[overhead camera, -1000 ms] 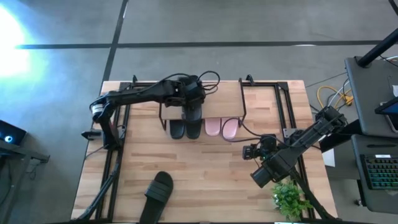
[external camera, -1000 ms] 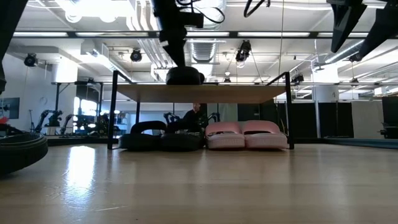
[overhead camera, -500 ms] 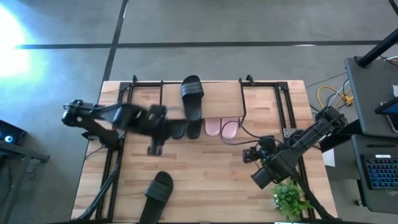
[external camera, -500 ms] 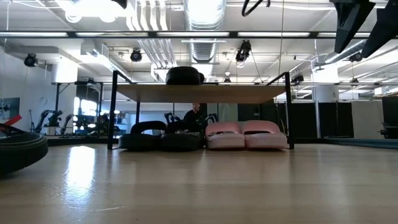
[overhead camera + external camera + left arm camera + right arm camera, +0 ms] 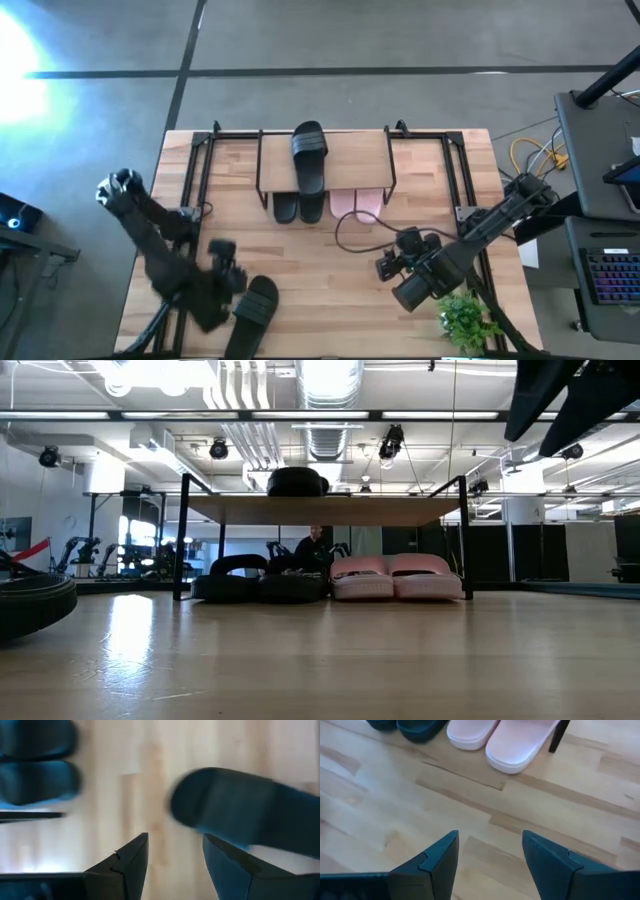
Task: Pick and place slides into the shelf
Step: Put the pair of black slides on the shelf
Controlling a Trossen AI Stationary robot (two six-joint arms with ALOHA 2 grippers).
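Observation:
One black slide (image 5: 310, 155) lies on the shelf's top board (image 5: 350, 160). Under the shelf, two black slides (image 5: 297, 207) and two pink slides (image 5: 357, 205) rest on the table, also seen in the low view as black slides (image 5: 260, 584) and pink slides (image 5: 395, 578). Another black slide (image 5: 255, 308) lies loose near the table's near left edge. My left gripper (image 5: 228, 272) hangs open just left of it; the left wrist view shows this slide (image 5: 250, 805) beyond the open left gripper (image 5: 175, 837). My right gripper (image 5: 490, 834) is open over bare table in front of the pink slides (image 5: 500, 740).
Black metal frames (image 5: 195, 180) run along the table's left and right sides. A small green plant (image 5: 465, 320) stands at the near right corner. A cable (image 5: 350, 228) loops over the table in front of the shelf. Bare tabletop (image 5: 320, 280) lies between the two grippers.
My left gripper has swung from over the shelf's top toward the table's near left, coming down beside the loose black slide. The black slide that it was over stays lying on the shelf's top. My right gripper has rolled at the wrist and shifted slightly toward the table's left.

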